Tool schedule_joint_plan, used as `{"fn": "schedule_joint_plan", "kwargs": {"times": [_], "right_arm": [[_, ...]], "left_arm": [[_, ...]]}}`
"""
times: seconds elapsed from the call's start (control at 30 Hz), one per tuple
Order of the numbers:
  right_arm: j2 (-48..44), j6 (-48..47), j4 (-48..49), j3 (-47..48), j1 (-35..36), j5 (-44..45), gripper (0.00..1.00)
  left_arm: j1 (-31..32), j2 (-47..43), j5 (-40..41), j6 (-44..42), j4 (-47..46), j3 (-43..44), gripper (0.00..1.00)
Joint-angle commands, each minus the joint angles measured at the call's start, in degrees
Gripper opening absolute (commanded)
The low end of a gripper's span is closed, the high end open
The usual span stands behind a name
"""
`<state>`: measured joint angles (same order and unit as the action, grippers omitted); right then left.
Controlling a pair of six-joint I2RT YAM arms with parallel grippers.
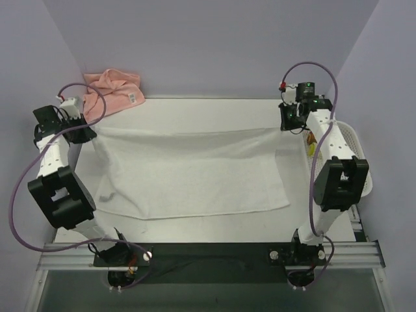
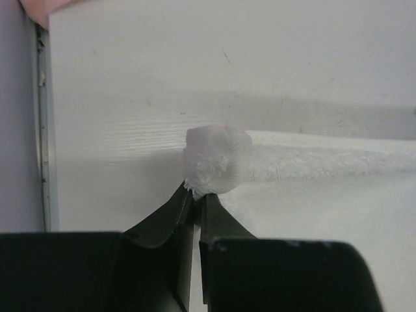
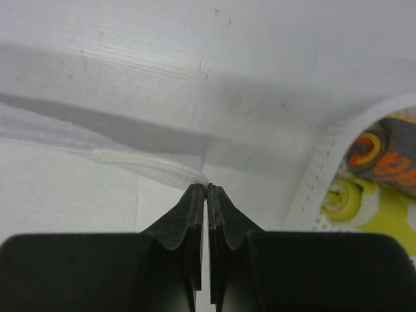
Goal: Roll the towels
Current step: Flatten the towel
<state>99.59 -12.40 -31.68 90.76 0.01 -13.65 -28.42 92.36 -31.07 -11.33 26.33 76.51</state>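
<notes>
The white towel [image 1: 195, 175] lies spread across the table, long side left to right. My left gripper [image 1: 84, 131] is shut on its far left corner, which bunches into a small wad [image 2: 218, 159] at the fingertips [image 2: 198, 194]. My right gripper [image 1: 294, 123] is shut on the far right corner; the towel's hem [image 3: 149, 168] ends between its closed tips [image 3: 207, 187]. The far edge is held a little off the table and casts a shadow. The salmon-pink towel [image 1: 117, 91] with its white tag lies crumpled at the back left corner.
A white mesh basket [image 1: 354, 140] stands at the right table edge beside my right arm, with patterned cloth inside; its wall also shows in the right wrist view [image 3: 318, 188]. Grey walls close in the back and both sides.
</notes>
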Motion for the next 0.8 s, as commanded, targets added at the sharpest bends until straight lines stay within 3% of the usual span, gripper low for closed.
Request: {"fn": "schedule_joint_plan", "kwargs": {"times": [0.0, 0.2, 0.5, 0.53, 0.57, 0.6, 0.63, 0.67, 0.77], "right_arm": [[8.23, -0.08, 4.44, 6.34, 1.57, 8.98, 0.00], [23.34, 0.10, 4.44, 18.83, 3.15, 15.82, 0.00], [32.50, 0.54, 5.93, 24.72, 3.59, 23.58, 0.00], [32.68, 0.63, 5.76, 25.34, 3.59, 24.71, 0.00], [32.86, 0.71, 5.58, 25.69, 3.68, 25.16, 0.08], [32.69, 0.98, 5.14, 25.96, 3.77, 25.25, 0.17], [32.16, 1.33, 4.01, 26.13, 3.68, 25.08, 0.28], [30.59, 1.68, 3.39, 25.96, 3.59, 24.03, 0.48], [25.86, 2.29, 1.10, 24.47, 3.77, 21.84, 0.58]], "left_arm": [[1.00, 8.78, 2.17, 0.26, -5.94, 7.75, 0.00], [4.95, 22.86, 4.26, 0.08, -8.03, 15.42, 0.00], [8.03, 34.55, 9.53, 1.75, -9.80, 25.70, 0.00], [7.86, 34.99, 9.62, 1.84, -10.15, 25.97, 0.05], [7.95, 35.08, 9.62, 1.93, -10.42, 26.23, 0.26], [7.86, 35.08, 9.89, 1.93, -9.81, 27.28, 0.37], [7.86, 34.65, 10.24, 2.10, -9.02, 28.07, 0.47], [7.60, 34.30, 10.33, 2.45, -8.14, 28.60, 0.58], [6.46, 31.23, 9.63, 1.94, -4.20, 30.10, 0.69]]}}
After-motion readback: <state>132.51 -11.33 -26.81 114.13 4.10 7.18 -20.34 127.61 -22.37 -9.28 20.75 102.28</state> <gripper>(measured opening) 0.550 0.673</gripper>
